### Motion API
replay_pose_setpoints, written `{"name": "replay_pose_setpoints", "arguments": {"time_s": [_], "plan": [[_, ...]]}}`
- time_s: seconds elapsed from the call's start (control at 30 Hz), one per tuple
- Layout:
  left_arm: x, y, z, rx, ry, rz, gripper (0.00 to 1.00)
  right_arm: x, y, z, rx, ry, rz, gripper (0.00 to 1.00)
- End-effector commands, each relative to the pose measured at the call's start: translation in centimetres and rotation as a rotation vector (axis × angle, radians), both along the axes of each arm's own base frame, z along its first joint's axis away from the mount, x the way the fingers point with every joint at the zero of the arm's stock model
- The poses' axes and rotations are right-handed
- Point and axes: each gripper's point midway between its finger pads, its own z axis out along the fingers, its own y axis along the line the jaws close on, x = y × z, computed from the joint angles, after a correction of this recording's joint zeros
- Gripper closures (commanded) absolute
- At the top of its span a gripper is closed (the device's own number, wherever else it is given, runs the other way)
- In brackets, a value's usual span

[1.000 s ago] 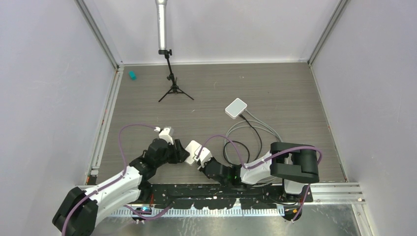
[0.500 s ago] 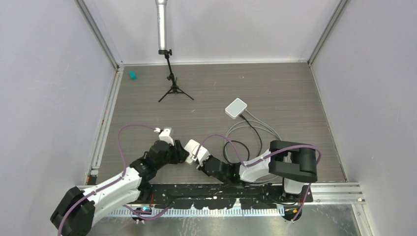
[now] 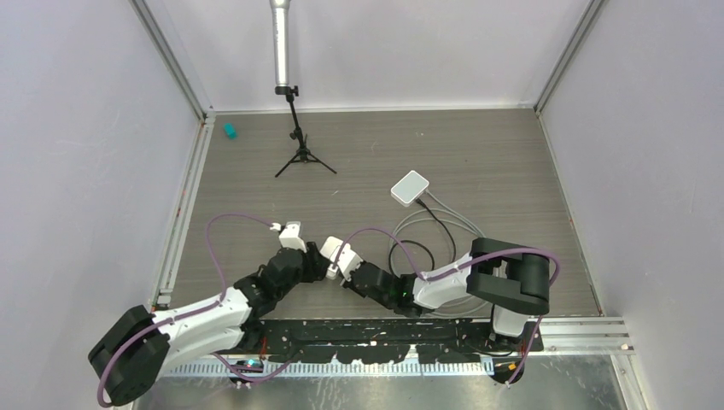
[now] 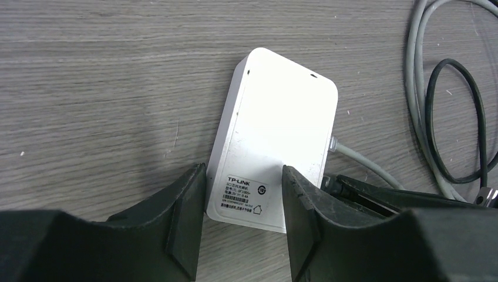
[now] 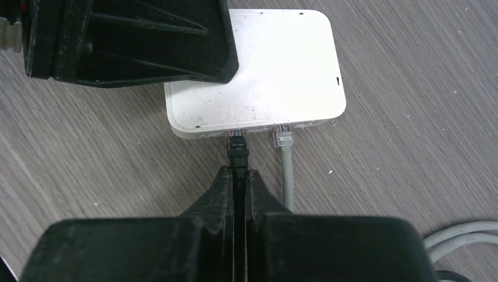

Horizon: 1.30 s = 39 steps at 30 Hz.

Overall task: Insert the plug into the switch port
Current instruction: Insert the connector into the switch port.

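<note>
Both grippers have edged a little farther from the arm bases since a second ago, and the switch between them has shifted with them.

At far left on the table (image 3: 478, 145) (grey board with a fine wood grain, walled by three pale lilac panels (image 3: 85, 171) in metal rails) lies one small teal object (image 3: 229, 130). Beside it stands one thin black tripod (image 3: 300, 154).

The left gripper (image 4: 244, 217) has matte black, wedge-shaped fingers, and its jaws are spread. One finger sits against the switch's long left edge and the other lies over its top face; whether either presses on it cannot be told.

The switch (image 4: 276, 129) is a flat, glossy white plastic box with rounded corners, lying flat near the table's front middle, with a printed label at its near end.

The right gripper (image 5: 238, 176) has its fingers pressed together, pinching the black tail of the plug (image 5: 238, 150). The plug's clear tip sits at a port in the switch's side; how deep it goes cannot be told. One grey cable (image 5: 286, 170) occupies the next port, just beside.

Farther right, grey strands and one black cable (image 4: 481, 126) coil loosely. A second white box (image 3: 410, 188), smaller and squarer, lies well apart toward the back
</note>
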Motion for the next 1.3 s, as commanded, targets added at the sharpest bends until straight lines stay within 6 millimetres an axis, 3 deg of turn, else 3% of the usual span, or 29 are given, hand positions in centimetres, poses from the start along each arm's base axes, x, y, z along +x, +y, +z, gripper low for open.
{"name": "replay_pose_setpoints", "arguments": {"time_s": [0.0, 0.2, 0.47, 0.73, 1.1, 1.27], "plan": [[-9.2, -7.5, 1.3, -0.256, 0.266, -0.459, 0.53, -1.5, 6.9, 4.4, 0.237, 0.019, 0.184, 1.0], [-7.9, -6.2, 2.0, -0.178, 0.207, -0.399, 0.44, -2.1, 4.3, 2.8, 0.185, 0.041, 0.171, 0.99], [-6.8, -3.9, 3.2, -0.088, 0.145, -0.326, 0.2, -5.3, 1.0, 0.2, 0.078, 0.149, 0.278, 1.0], [-6.0, -3.2, 2.8, -0.018, 0.149, -0.283, 0.01, -6.8, 0.0, -0.3, -0.003, 0.188, 0.359, 1.0], [-4.2, -2.5, 2.0, 0.146, 0.17, -0.233, 0.0, -6.8, -1.0, -0.1, -0.014, 0.17, 0.358, 0.99], [-3.9, -2.1, 1.7, 0.182, 0.172, -0.225, 0.06, -6.8, -1.1, 0.3, -0.003, 0.165, 0.359, 1.0]]}}
